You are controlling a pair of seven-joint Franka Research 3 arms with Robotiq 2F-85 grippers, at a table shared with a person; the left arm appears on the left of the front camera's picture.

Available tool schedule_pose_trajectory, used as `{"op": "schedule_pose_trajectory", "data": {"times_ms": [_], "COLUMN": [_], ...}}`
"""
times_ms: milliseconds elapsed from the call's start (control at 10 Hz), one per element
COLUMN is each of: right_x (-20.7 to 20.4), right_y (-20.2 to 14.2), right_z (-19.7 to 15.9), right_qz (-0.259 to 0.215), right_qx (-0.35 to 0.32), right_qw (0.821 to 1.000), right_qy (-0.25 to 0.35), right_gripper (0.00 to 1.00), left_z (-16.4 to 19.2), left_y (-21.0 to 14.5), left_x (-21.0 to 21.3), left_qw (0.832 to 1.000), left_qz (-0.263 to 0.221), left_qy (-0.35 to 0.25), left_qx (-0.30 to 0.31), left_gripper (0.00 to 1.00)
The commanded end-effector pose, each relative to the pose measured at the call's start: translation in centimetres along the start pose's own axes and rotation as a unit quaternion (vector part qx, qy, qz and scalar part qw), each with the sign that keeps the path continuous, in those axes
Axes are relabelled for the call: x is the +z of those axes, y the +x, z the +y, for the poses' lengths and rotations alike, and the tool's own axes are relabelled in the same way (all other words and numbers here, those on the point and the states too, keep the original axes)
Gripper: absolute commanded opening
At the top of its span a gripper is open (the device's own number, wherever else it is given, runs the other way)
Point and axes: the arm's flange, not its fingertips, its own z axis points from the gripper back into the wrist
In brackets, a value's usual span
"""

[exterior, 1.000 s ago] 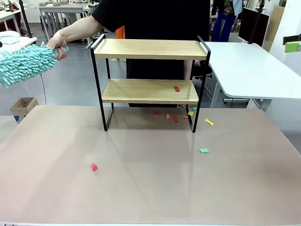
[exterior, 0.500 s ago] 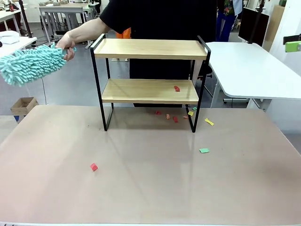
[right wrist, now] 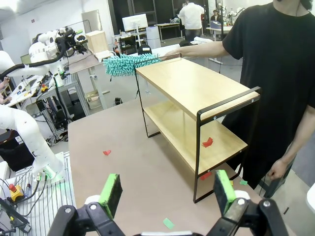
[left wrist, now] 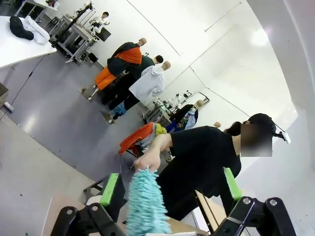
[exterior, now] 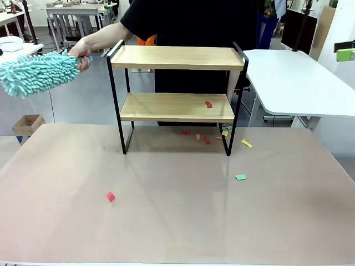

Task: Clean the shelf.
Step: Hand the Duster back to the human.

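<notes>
green pads stand wide apart on both sets of jaws, the left gripper point(left wrist: 170, 189) and the right gripper point(right wrist: 167, 194), each holding nothing. beyond them the shelf point(exterior: 176, 58) stands upright at the far middle of the counter point(exterior: 177, 221), two wooden boards in a black frame. the person's hand point(exterior: 80, 52) holds a turquoise fluffy duster point(exterior: 36, 71) just off the shelf's left end rail, level with the top board and not yet touching it.

the step in hand looks like a handover: the duster is held out to the open left gripper, and the next move would call for closing that gripper on it and taking it from the person.

count: one shelf, two boards, one duster. one red scrap point(exterior: 208, 103) lies on the lower board; the top board looks bare. on the counter, a small cluster of red, yellow and green scraps, about five or six, lies by the shelf's right foot, plus one green scrap point(exterior: 241, 177) and one red scrap point(exterior: 111, 196) farther out.
</notes>
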Motion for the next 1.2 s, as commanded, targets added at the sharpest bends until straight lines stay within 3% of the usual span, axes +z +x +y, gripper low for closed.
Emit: {"op": "schedule_pose_trajectory", "data": {"times_ms": [0,1100], "right_x": [0.04,0.04], "right_y": [0.13,0.13], "right_z": [-0.12,-0.12], "right_qz": [0.002,0.002], "right_qx": [0.009,0.009], "right_qw": [1.0,1.0], "right_qy": [0.003,0.003], "right_gripper": [1.0,1.0], "left_z": [-0.03,-0.03], "left_y": [-0.17,-0.17], "left_x": [0.31,0.31], "left_qw": [1.0,1.0], "left_qz": [-0.006,-0.006], "left_qy": [0.001,0.001], "left_qx": [0.001,0.001], "left_gripper": [1.0,1.0]}}
